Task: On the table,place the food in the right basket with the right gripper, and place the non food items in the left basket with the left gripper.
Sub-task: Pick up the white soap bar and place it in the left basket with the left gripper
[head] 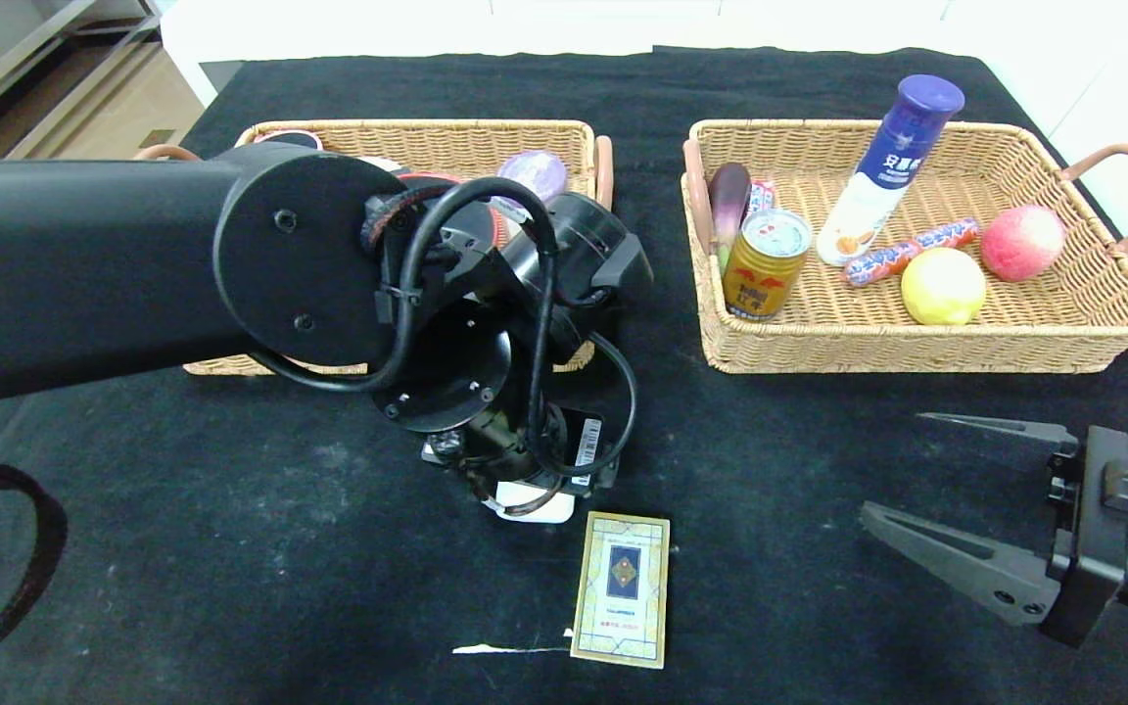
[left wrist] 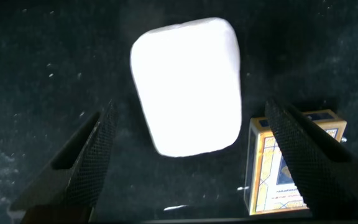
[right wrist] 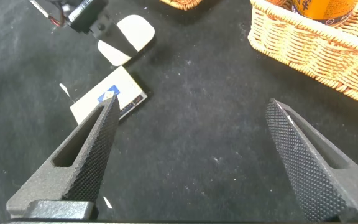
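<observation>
Centrally, low in the head view, the white block point(left wrist: 187, 86) is framed between the spread, empty fingers of the left gripper point(left wrist: 191, 162), beside the card box point(head: 621, 588) on the table point(head: 231, 548). At lower right, the right gripper point(head: 892, 470) is held wide open.
</observation>
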Controlling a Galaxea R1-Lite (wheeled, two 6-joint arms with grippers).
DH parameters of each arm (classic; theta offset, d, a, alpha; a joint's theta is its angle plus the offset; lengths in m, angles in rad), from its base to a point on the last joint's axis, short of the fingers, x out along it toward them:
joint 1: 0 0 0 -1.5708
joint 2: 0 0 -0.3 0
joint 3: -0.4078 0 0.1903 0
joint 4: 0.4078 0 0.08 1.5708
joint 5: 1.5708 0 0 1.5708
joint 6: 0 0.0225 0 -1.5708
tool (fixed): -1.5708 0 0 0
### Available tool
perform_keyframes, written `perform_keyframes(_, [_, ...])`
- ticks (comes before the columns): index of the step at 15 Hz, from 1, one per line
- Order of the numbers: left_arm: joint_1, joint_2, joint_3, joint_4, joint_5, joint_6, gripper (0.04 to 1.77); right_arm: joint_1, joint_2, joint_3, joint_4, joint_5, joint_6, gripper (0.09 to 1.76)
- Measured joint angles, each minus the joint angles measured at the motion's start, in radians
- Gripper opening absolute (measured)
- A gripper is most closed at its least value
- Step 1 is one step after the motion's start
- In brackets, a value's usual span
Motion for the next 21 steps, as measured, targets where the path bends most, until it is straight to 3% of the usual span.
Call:
perform_keyframes(15, [0.009,0.045,-0.009,-0.002,0.012,-0.003,1.72,0.0,0.001,-0.001,0.0,0.0,0.0,1.71])
perform_keyframes(16, [0.009,0.047,-0.009,-0.003,0.012,-0.003,1.64,0.0,0.001,-0.001,0.0,0.0,0.0,1.71])
perform_keyframes(19, [0.008,0.048,-0.007,-0.001,0.011,-0.003,1.16,0.0,0.001,-0.001,0.0,0.0,0.0,1.71])
perform_keyframes(21, [0.009,0.048,-0.004,-0.001,0.011,-0.002,1.05,0.0,0.001,0.0,0.001,0.0,0.0,1.71])
